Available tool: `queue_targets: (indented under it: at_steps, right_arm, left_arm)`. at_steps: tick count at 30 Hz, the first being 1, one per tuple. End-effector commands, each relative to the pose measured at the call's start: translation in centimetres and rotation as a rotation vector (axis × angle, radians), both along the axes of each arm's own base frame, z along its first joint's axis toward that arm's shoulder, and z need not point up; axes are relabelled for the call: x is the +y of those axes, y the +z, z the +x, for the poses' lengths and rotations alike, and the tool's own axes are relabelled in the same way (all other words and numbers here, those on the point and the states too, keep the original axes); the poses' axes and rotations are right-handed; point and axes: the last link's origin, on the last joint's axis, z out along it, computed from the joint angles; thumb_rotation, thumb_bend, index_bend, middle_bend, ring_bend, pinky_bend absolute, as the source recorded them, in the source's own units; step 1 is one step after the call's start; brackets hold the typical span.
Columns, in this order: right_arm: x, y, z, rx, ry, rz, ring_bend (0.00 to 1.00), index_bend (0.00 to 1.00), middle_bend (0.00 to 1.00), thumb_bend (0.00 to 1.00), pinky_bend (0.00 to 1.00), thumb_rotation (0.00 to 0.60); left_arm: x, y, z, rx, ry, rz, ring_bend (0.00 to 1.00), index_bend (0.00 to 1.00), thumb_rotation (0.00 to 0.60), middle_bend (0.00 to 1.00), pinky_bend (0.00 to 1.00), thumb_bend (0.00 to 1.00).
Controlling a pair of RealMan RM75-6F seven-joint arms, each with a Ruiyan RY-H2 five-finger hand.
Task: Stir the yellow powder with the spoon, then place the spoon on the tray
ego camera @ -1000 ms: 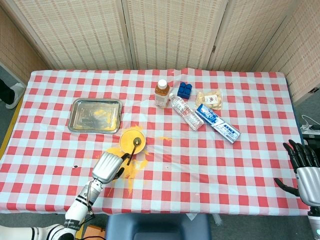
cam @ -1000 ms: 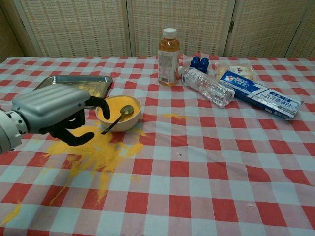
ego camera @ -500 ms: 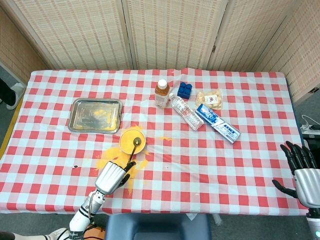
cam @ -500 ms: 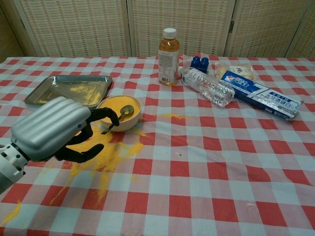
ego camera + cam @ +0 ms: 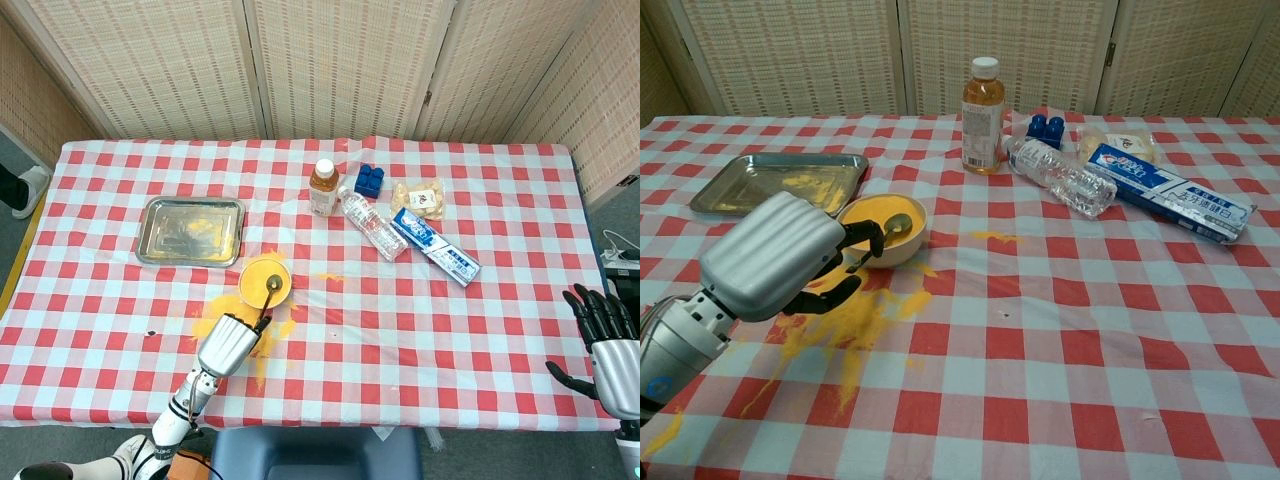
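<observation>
Since the earlier frames your left hand has closed in on the spoon; its dark fingers now sit right at the handle end. Can't tell if you're actually gripping: the silver hand back hides the contact in the chest view, and the head view is too small. Spoon bowl rests in the yellow powder, handle leaning over the near rim of the bowl. Spilled powder covers the cloth under and around the hand. Tray lies just behind-left of the bowl, close but apart, powder smears inside. Your right hand is at the table's right edge, fingers spread, released, partly cut off by the frame. Juice bottle, water bottle and toothpaste box cluster well right of the bowl.
</observation>
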Motion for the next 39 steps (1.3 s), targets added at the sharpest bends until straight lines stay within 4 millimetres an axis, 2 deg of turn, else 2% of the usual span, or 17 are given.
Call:
queue_targets:
  at_steps: [1,30,39]
  right_arm:
    - [-0.05,-0.06,-0.02,0.001,-0.002,0.003,0.0,0.0,0.0,0.06,0.0,0.6]
    - [-0.02,-0.1,0.0,-0.011,0.002,0.024,0.0,0.0,0.0,0.06,0.0,0.6]
    - [-0.07,-0.25,0.02,-0.009,0.001,0.03,0.0,0.0,0.0,0.06,0.0,0.6]
  left_arm:
    - [0.03,0.01,0.01,0.002,-0.011,0.008,1.0,0.45,0.6,1.0,1.0,0.42]
    - [0.61,0.28,-0.44,-0.001,-0.006,0.04,1.0,0.51,0.6,1.0,1.0,0.42]
    - [-0.23,-0.09,-0.31,0.003,-0.013,0.017,1.0,0.42,0.6,1.0,1.0,0.42]
